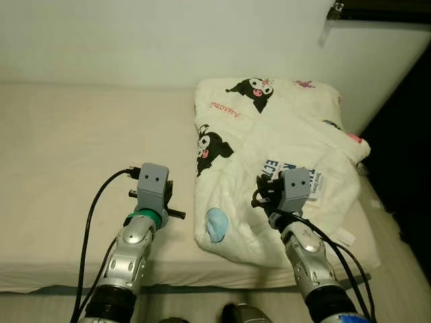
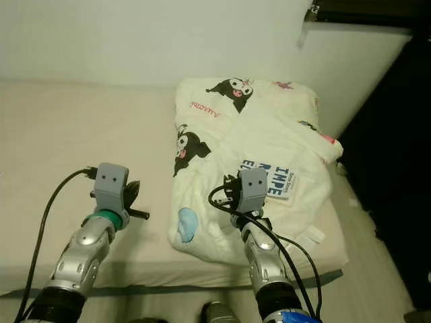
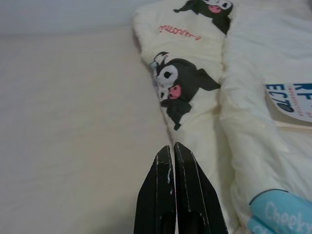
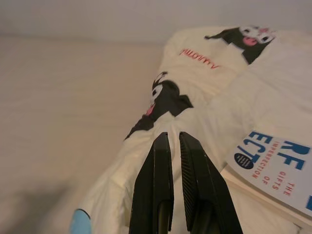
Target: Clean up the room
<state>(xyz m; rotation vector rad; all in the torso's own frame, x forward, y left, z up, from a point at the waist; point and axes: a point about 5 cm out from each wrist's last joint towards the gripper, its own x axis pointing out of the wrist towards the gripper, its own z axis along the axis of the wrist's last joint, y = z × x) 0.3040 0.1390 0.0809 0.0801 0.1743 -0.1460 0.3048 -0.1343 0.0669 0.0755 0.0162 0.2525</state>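
Two grippers hover with fingers pressed together and empty, the left gripper (image 3: 173, 148) over the bare bed (image 1: 60, 155), the right gripper (image 4: 170, 139) over the folded cartoon-print blanket (image 1: 269, 128) at its right end, where a book still lies, so tidying is not yet done.

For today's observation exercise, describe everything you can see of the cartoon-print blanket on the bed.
The blanket is cream-white, soft and puffy-looking, printed with black cartoon characters, red lettering and a light blue patch near its front edge. It lies loosely folded and rumpled on the right part of the beige bed, reaching the wall. A white book with blue lettering lies on it. The right gripper hovers over it, fingers nearly together.
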